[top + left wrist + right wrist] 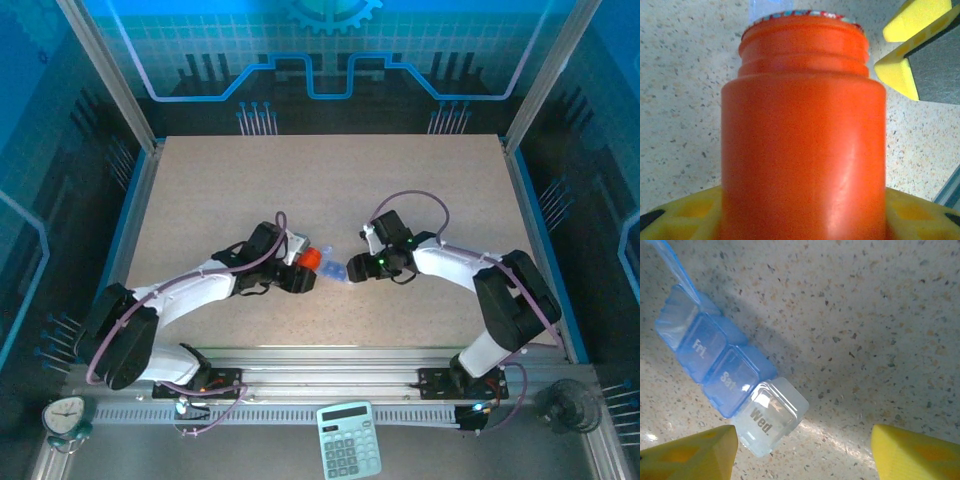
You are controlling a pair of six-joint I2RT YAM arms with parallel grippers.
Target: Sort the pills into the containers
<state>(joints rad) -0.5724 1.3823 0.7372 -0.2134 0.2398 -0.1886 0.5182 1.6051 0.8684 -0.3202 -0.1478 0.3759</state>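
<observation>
While the pill box (725, 375) lies flat on the speckled table (875, 315), it runs diagonally through the right wrist view w/ three compartments readable: blue "Fri" (701, 347), blue "Sat" (732, 382) and a clear "Wed" (771, 415) at the near end. Past Fri there's another blue compartment w/ its lid (672, 262) tilted up. Right jaws stand wide, nothing gripped. One yellow fingertip (695, 455) is just beside the Wed corner, can't tell if touching. The other fingertip (915, 455) is well apart on the far side, w/ bare table across the gap. So the box sits off to one side of the jaws, mostly ahead of that nearer fingertip, not between the two. From the top view the box (335, 272) is a small pale-blue patch b/w the two arms' ends, near mid-table, just beside the orange bottle (311, 258). Left jaws are clamped on that bottle: in the left wrist view its orange body (802, 150) rises from b/w the yellow pads (685, 210), cap off, threaded neck showing, patterned rim at the mouth. Beyond the neck, upper right, the right arm's yellow fingertips hang over the table.
</observation>
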